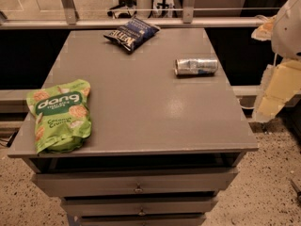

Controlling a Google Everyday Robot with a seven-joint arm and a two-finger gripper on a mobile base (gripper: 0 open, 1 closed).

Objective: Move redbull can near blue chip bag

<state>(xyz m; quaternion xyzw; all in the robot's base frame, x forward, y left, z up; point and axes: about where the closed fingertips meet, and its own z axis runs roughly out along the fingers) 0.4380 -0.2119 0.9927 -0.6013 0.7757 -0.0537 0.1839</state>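
Note:
The redbull can [196, 66] is a slim silver can with blue patches, lying on its side on the right part of the grey cabinet top [141, 98]. The blue chip bag [131, 33] is dark navy with white lettering and lies near the far edge, left of and behind the can. My gripper [269, 105] hangs off the right side of the cabinet, beyond its edge, to the right of and nearer than the can. It holds nothing that I can see.
A bright green "dang" bag [60, 114] lies at the front left corner. Drawers [136, 185] run below the top. A rail [141, 22] and glass partition stand behind the cabinet. Speckled floor lies to the right.

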